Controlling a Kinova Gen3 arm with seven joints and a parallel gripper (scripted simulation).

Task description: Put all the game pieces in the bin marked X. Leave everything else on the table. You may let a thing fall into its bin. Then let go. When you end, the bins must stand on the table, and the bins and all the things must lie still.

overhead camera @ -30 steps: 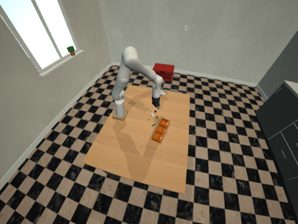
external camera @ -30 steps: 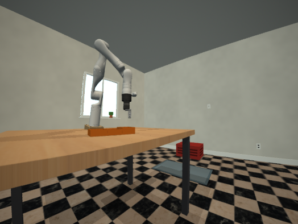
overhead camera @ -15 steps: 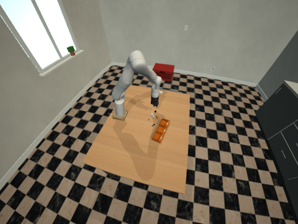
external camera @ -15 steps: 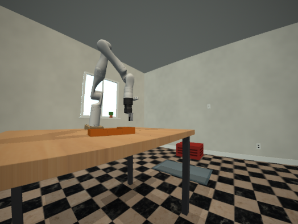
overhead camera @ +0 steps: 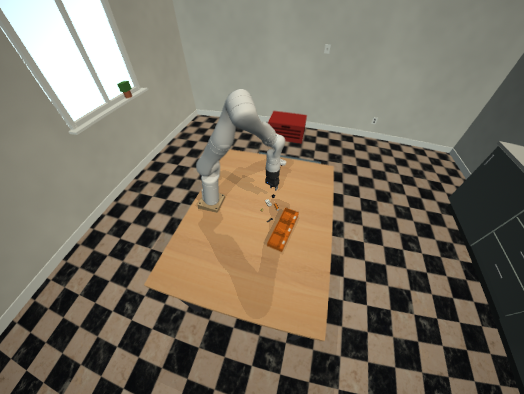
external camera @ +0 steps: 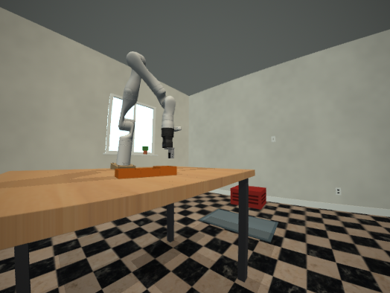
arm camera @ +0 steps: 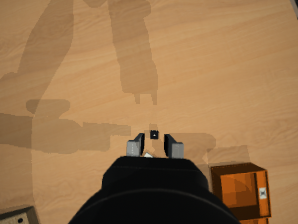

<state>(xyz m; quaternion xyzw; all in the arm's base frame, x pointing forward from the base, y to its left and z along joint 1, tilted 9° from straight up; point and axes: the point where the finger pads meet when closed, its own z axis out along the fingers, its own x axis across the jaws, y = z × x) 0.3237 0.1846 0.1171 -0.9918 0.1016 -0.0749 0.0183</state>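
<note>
Black and small, a cube-like game piece (arm camera: 154,133) lies on the wooden worktop (arm camera: 225,75) straight below the gripper (arm camera: 154,148), seen in the wrist view in the gap between the two grey fingers and a little ahead of their tips. The fingers stand apart with nothing between them, high above the worktop, as the exterior view of the gripper (external camera: 170,153) shows. The piece looks about square, so no long axis can be told; the gap appears wider than the piece. The coming move is judged to be a plain vertical descent, with little sideways correction. The orange row of bins (overhead camera: 283,229) lies to one side; its nearest bin (arm camera: 240,186) shows at the lower right of the wrist view, apart from the piece, and its white label (arm camera: 262,192) is too small to read. Other small things (overhead camera: 270,204) lie scattered on the worktop between gripper and bins; their kinds cannot be told.
</note>
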